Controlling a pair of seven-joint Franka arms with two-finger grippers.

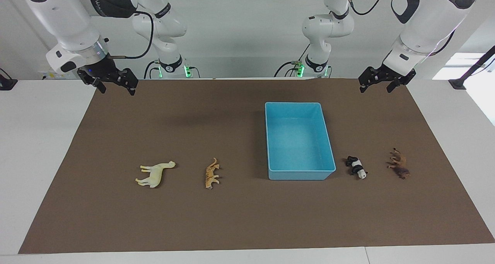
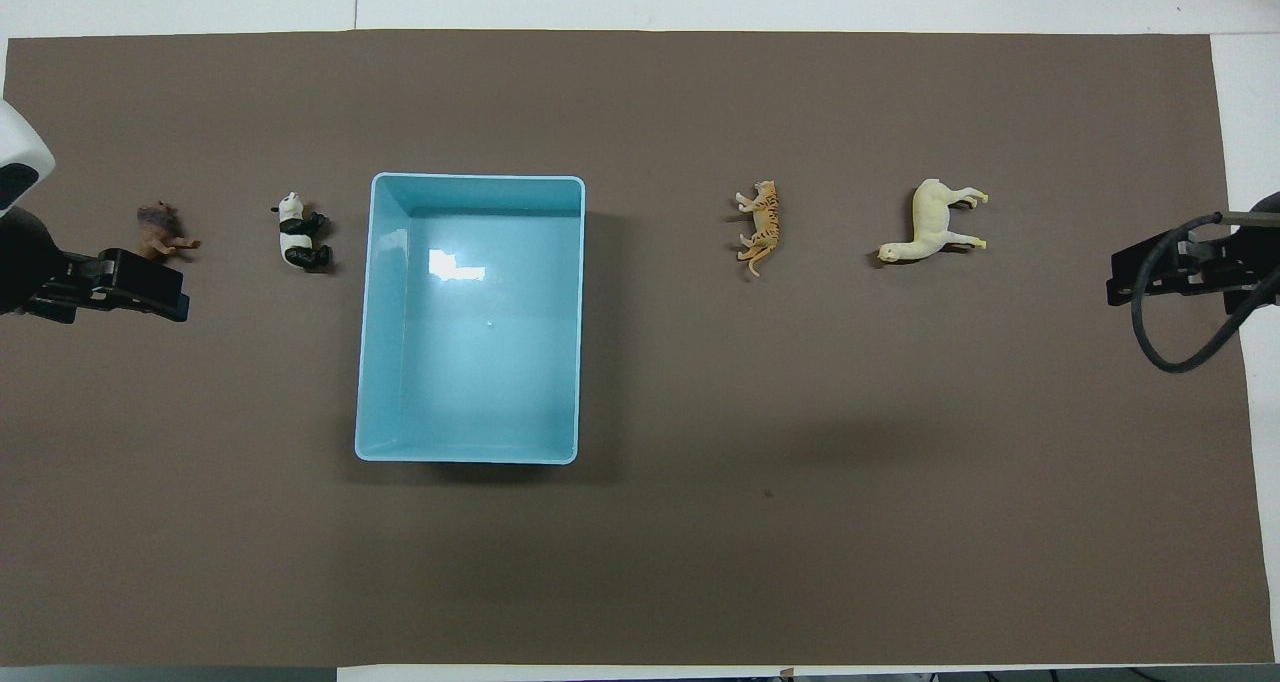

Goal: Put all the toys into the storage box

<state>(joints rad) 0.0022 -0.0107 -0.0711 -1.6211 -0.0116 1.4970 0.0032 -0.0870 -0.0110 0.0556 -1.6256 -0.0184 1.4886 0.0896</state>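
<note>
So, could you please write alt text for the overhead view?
An empty light blue storage box sits on a brown mat, with a panda and brown lion toward the left arm's end, a spotted cat and cream horse toward the right arm's.
</note>
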